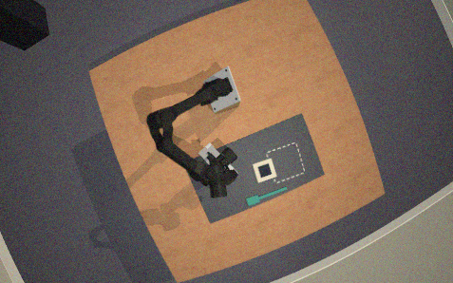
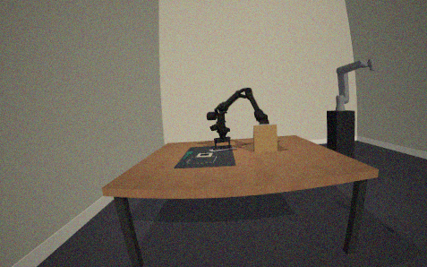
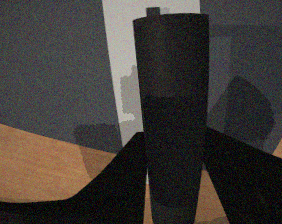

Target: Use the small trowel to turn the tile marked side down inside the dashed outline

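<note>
The tile (image 1: 256,173) (image 2: 198,155), a cream square with a dark centre, lies flat on the mat (image 1: 222,209) (image 2: 227,162), at the left side of the dashed outline (image 1: 300,154). The trowel (image 1: 209,149) (image 3: 174,60) has a thick black handle and a long pale grey part low over the mat's left end. My gripper (image 1: 220,161) (image 2: 222,145) (image 3: 170,136) is shut on the black handle, which stands between the fingers in the wrist view. The arm hides part of the trowel in the top view, so its full shape is unclear.
A teal tool (image 1: 253,200) (image 2: 188,153) with a flat blade and thin handle lies along the mat's edge beside the tile. The arm's base stands on a box (image 1: 217,105) (image 2: 265,138). A grey arm (image 2: 343,81) stands on a black pedestal (image 2: 340,130) beyond the table.
</note>
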Robot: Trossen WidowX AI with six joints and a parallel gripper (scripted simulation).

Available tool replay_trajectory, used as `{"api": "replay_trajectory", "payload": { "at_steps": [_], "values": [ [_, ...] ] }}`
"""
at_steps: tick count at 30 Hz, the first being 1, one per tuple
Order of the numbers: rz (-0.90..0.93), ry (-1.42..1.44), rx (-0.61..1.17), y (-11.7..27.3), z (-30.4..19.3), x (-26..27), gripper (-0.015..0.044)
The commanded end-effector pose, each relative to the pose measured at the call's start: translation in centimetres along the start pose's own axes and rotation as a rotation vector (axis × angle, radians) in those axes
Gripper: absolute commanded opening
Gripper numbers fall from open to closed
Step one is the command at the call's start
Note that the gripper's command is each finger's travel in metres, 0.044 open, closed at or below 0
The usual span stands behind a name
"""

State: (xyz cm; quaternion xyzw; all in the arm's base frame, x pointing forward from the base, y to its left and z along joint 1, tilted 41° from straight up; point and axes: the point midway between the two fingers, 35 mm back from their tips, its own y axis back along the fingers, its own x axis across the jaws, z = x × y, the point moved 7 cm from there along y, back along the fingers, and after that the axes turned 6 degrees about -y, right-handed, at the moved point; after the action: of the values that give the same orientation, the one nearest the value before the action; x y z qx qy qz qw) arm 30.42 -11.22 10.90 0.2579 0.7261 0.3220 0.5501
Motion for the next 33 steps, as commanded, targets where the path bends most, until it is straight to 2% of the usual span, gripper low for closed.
{"api": "replay_trajectory", "payload": {
  "at_steps": [1, 33],
  "values": [
    [0.002, -0.144, 0.0, -0.11, -0.01, -0.03, 0.013],
    [0.001, -1.078, 0.001, -0.11, -0.01, -0.03, 0.013]
  ]
}}
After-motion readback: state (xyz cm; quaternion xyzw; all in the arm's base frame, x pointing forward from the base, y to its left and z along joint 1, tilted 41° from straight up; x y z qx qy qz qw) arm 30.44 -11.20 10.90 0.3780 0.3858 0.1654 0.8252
